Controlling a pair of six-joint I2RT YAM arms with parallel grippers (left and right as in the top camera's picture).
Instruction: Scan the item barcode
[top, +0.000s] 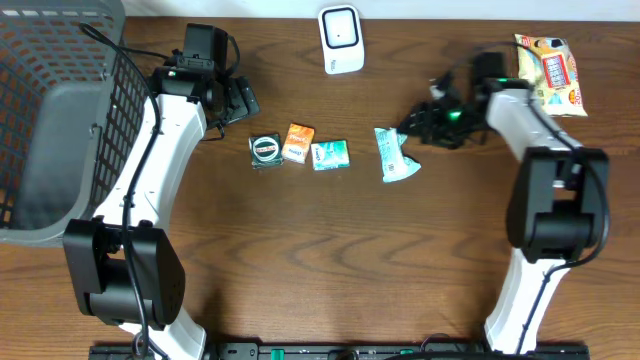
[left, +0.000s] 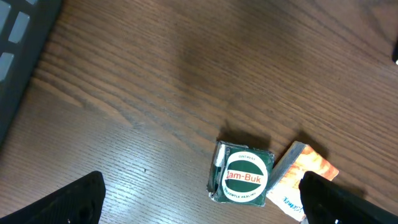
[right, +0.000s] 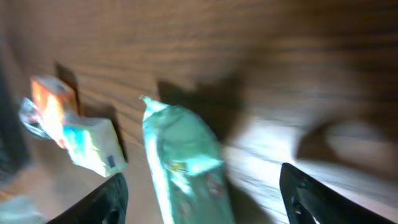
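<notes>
Fingers (right: 311, 196) of the right gripper (top: 415, 122) stand apart over the pale green pouch (top: 394, 155) lying on the table (top: 330, 260), while the left gripper (top: 240, 100) gapes empty near the green box (top: 265, 150).

Teal pouch (top: 393, 155), orange box (top: 298, 142) (white-sided)

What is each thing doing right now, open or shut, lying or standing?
left fingers: open, empty
right fingers: open, empty
mint pouch: lying flat, not held
green box: lying flat, label up
orange box: lying down, untouched
teal box: lying down, untouched
scanner: at the far edge, untouched
snack bag: lying flat
</notes>
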